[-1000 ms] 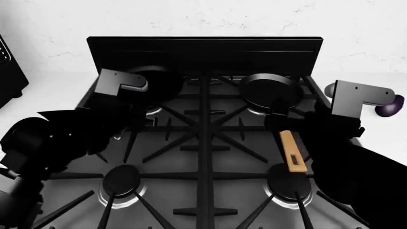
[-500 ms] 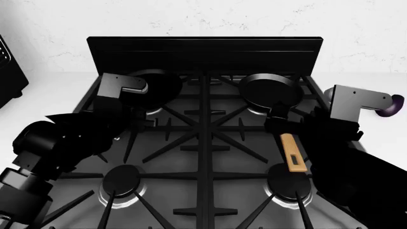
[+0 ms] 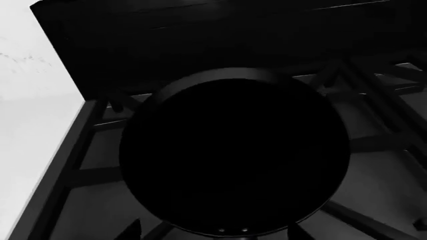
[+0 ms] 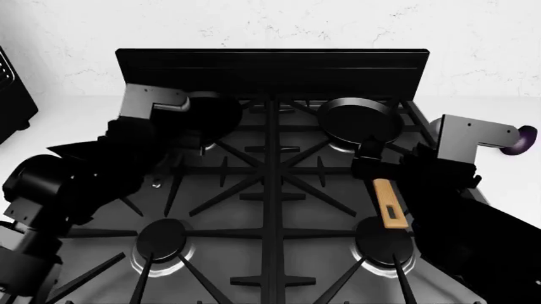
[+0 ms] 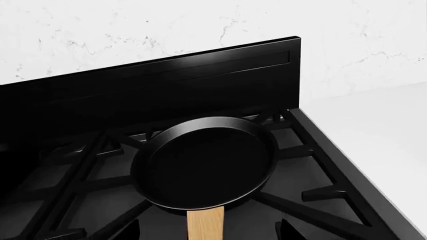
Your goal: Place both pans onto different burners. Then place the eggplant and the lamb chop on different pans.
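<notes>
Two black pans sit on the stove's back burners. The flat pan (image 4: 215, 114) (image 3: 233, 155) is at the back left, its handle hidden under my left arm. My left gripper (image 3: 215, 232) is open, its fingertips either side of that pan's near rim. The deeper pan (image 4: 359, 120) (image 5: 207, 165) is at the back right, its wooden handle (image 4: 389, 202) (image 5: 205, 225) pointing toward me. My right gripper (image 5: 208, 231) is open with the handle between its fingers, not clamped. The eggplant (image 4: 518, 143) peeks out behind my right wrist on the counter. The lamb chop is out of view.
The front-left burner (image 4: 161, 240) and front-right burner (image 4: 382, 240) carry nothing on their grates. The black backguard (image 4: 270, 66) stands behind the pans. White counter (image 4: 59, 120) flanks the stove, and a black appliance (image 4: 12, 95) sits at the far left.
My left wrist has shifted a little toward the back of the stove. The right arm has settled slightly lower. Both pans stay where they were.
</notes>
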